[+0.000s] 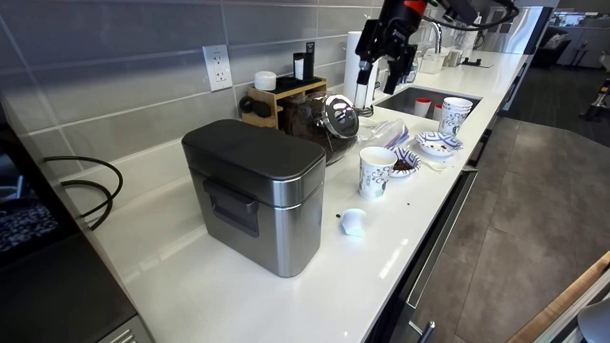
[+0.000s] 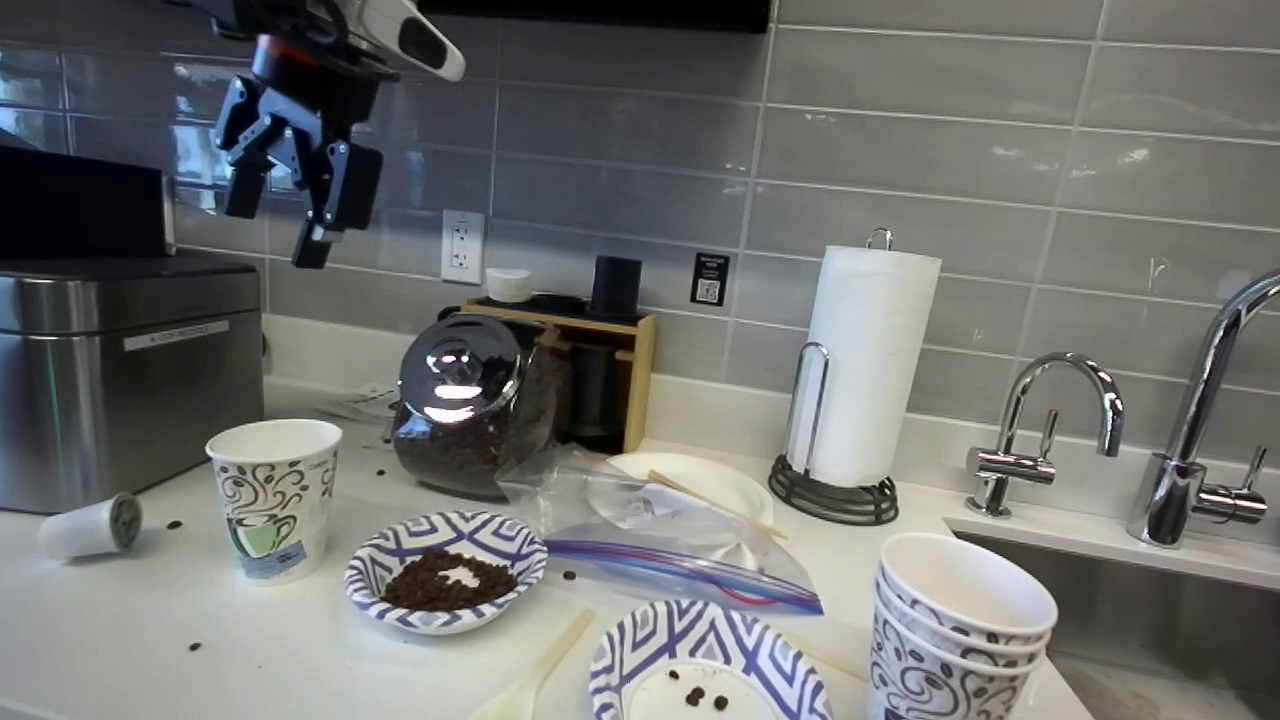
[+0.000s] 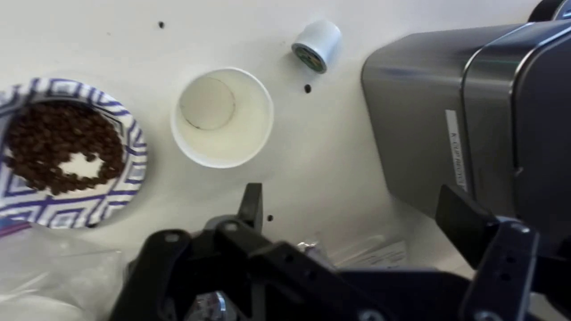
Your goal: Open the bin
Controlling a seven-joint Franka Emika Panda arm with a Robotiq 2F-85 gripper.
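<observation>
The bin (image 1: 267, 195) is a boxy brushed-steel box standing upright on the counter. It also shows at the left edge in an exterior view (image 2: 130, 400) and at the right in the wrist view (image 3: 419, 98). Its dark flat lid (image 1: 252, 147) lies shut on top. A dark rectangular panel (image 1: 233, 207) is set in one long side, and a white label (image 2: 176, 335) is on another face. My gripper (image 1: 377, 85) is open and empty, in the air above the counter and apart from the bin. It also shows in an exterior view (image 2: 278, 232) and the wrist view (image 3: 350, 200).
A paper cup (image 2: 275, 500) and a small pod (image 2: 92, 527) are near the bin. A tilted glass jar (image 2: 480, 410) stands behind, before a wooden shelf (image 2: 640, 390). Bowls (image 2: 445, 575), a plastic bag (image 2: 660, 520), stacked cups (image 2: 960, 620) and a paper towel roll (image 2: 865, 370) are farther along.
</observation>
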